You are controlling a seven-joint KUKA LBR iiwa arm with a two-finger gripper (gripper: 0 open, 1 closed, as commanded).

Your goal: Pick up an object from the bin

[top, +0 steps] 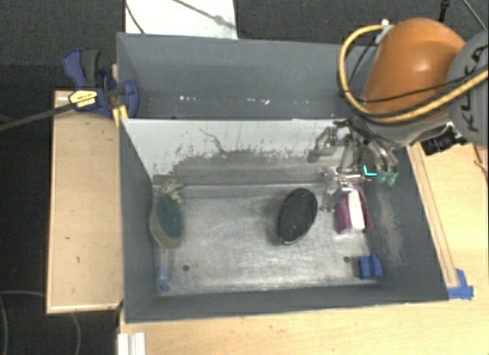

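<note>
Pincer (345,182) low at the bin's (229,79) right side, open or closed cannot tell, purple-and-white tube (350,213) just below it, black oval lump (296,214) beside.

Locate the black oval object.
In the camera view, the black oval object lies right of centre on the bin floor, just left of the purple-and-white item.

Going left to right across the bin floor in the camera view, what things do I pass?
Green brush → black oval thing → purple-and-white thing → blue block.
</note>
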